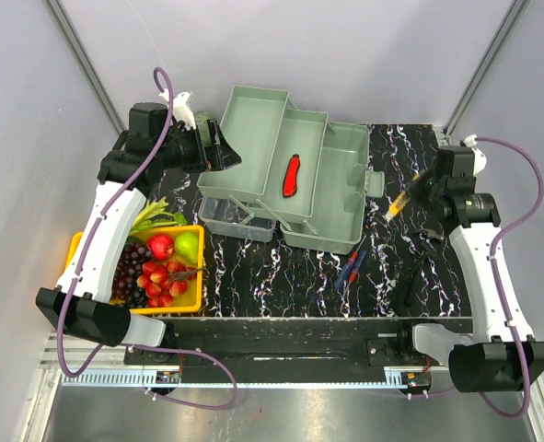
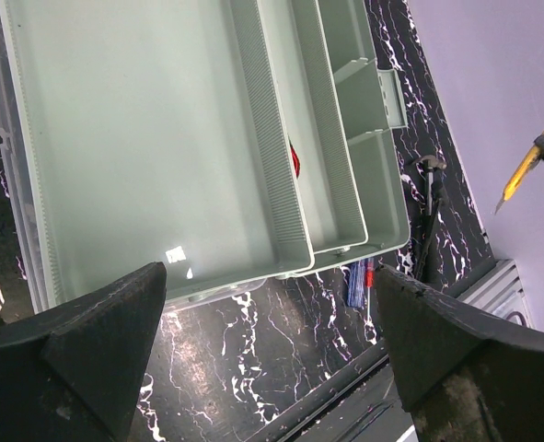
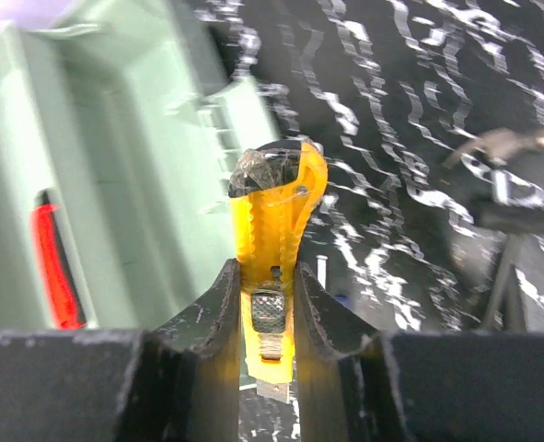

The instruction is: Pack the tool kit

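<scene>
The pale grey-green toolbox (image 1: 331, 189) lies open mid-table with its fold-out trays (image 1: 253, 138) spread to the back left. A red tool (image 1: 292, 174) lies in the middle tray; it also shows in the right wrist view (image 3: 51, 267). My right gripper (image 1: 410, 195) is shut on a yellow utility knife (image 3: 273, 226) and holds it in the air just right of the box. My left gripper (image 2: 272, 359) is open and empty above the box's near-left side. A blue-and-red handled tool (image 1: 351, 268) and a black tool (image 1: 430, 236) lie on the table.
A yellow fruit tray (image 1: 190, 302) with grapes, strawberries and a pear stands at the front left. A clear plastic lower tray (image 1: 235, 217) juts out of the box's left front. The black marbled table (image 1: 281, 276) has bare room in front of the box.
</scene>
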Action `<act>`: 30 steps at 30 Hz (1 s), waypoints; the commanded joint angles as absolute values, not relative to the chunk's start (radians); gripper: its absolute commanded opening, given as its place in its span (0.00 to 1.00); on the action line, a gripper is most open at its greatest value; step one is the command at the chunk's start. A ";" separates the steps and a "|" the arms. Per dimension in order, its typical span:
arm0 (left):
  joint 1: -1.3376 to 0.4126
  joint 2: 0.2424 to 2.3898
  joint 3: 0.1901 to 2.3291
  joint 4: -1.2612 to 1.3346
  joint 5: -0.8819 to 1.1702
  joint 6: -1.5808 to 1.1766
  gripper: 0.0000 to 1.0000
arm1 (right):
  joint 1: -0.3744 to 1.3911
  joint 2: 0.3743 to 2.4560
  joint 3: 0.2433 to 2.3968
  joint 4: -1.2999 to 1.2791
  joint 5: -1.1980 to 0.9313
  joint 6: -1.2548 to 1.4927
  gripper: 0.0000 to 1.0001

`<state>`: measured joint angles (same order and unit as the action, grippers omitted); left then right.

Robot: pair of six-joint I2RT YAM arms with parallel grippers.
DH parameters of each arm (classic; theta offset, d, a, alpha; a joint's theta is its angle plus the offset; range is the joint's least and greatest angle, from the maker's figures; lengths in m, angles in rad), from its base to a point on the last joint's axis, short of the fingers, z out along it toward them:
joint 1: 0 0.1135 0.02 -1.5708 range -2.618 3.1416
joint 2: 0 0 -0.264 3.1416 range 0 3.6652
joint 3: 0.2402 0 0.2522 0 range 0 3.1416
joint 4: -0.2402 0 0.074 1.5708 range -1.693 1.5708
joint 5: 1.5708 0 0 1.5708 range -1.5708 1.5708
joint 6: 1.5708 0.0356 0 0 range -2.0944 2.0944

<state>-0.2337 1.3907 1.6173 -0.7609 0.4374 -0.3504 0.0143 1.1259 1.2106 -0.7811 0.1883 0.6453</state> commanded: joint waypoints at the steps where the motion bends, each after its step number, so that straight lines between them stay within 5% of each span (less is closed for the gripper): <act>1: -0.229 1.361 1.640 -0.709 0.448 -0.368 0.99 | 0.130 1.173 1.331 -0.646 0.038 0.578 0.01; 10: -0.227 1.339 1.625 -0.701 0.454 -0.380 0.99 | 0.483 1.550 1.655 -0.531 0.175 0.541 0.03; 19: -0.227 1.327 1.609 -0.701 0.440 -0.377 0.99 | 0.563 1.824 1.799 -0.557 0.225 0.552 0.04; 30: -0.229 1.333 1.608 -0.701 0.430 -0.370 0.99 | 0.569 1.922 1.805 -0.623 0.368 0.502 0.06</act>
